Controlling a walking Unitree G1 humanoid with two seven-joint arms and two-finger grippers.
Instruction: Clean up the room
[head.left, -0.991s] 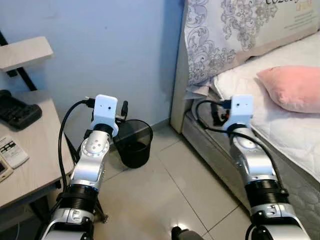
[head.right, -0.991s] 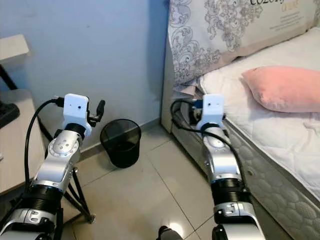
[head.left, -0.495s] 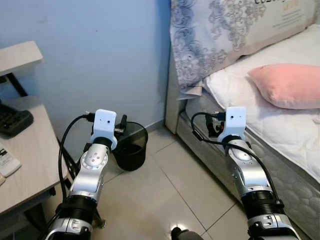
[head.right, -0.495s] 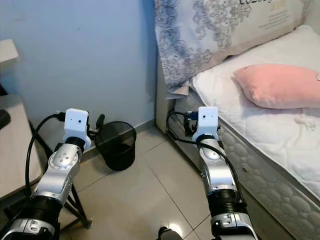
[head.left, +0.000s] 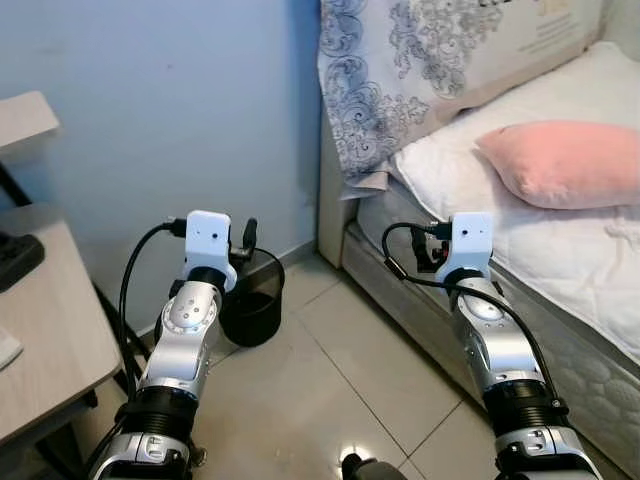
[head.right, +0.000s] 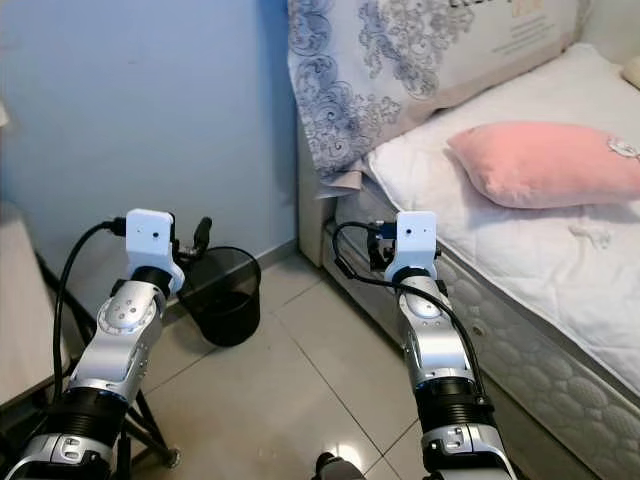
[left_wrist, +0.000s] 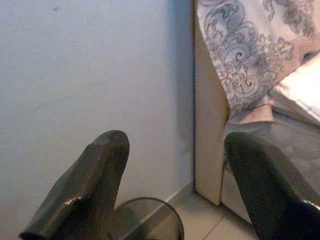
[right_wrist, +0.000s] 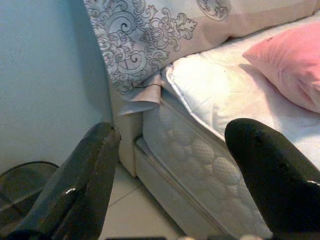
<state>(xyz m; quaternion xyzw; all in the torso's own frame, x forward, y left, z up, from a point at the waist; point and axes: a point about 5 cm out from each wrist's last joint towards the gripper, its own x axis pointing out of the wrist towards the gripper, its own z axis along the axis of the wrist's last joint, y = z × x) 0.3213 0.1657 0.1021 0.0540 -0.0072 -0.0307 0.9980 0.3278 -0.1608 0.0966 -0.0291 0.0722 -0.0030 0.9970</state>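
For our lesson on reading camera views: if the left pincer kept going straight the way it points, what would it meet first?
Probably the blue wall: the open left pincer aims at it, above the bin, beside the bed frame. Depth is unclear.

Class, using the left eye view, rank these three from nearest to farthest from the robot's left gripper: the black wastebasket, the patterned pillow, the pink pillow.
Measured from the left gripper:
1. Black wastebasket, on the floor by the blue wall, just beneath the gripper.
2. Patterned pillow, propped at the head of the bed, to the gripper's right.
3. Pink pillow, lying on the white mattress, farther right.
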